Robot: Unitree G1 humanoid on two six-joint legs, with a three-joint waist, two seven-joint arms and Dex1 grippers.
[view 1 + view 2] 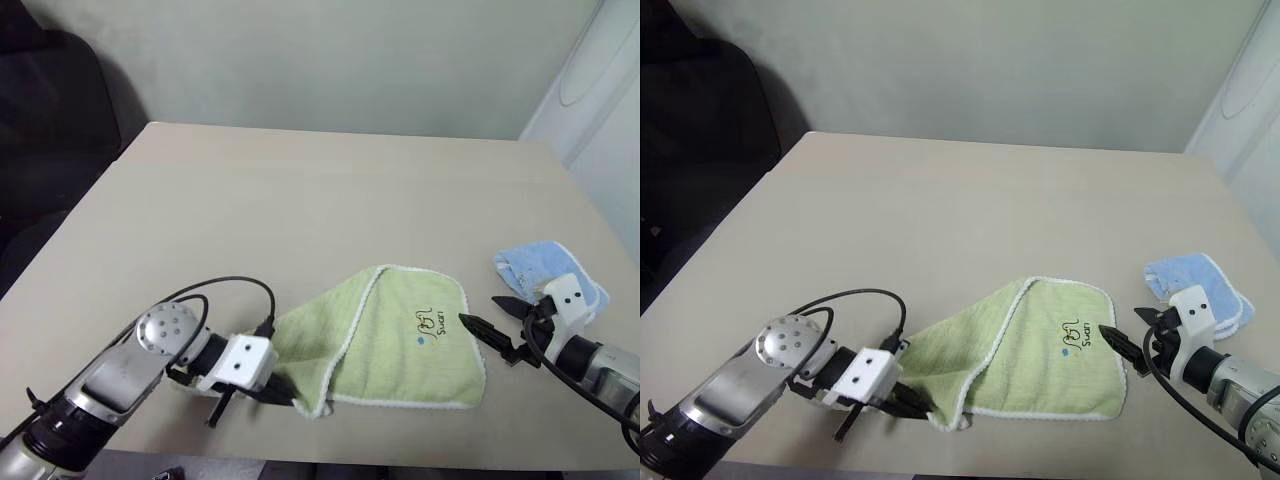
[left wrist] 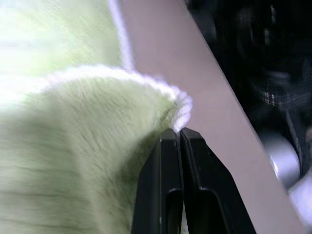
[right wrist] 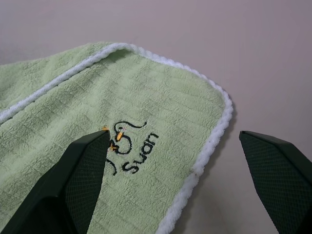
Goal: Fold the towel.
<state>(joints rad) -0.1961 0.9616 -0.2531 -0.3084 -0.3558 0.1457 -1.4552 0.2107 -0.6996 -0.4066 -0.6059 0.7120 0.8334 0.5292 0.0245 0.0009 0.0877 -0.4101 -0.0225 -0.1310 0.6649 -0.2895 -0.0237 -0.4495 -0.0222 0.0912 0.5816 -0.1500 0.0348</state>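
My left gripper (image 2: pixel 181 134) pinches the towel (image 1: pixel 400 340) corner; carry it toward three o'clock, where my right gripper (image 3: pixel 175 146) gapes empty.

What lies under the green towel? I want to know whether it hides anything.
The towel lies on the bare table, one corner pinched by the left gripper. Nothing pokes out; whatever its folded layers cover can't be seen.

The towel (image 3: pixel 146 161) bears the black embroidered word "Swan" under a small swan-like logo (image 3: pixel 127 146) near one corner.
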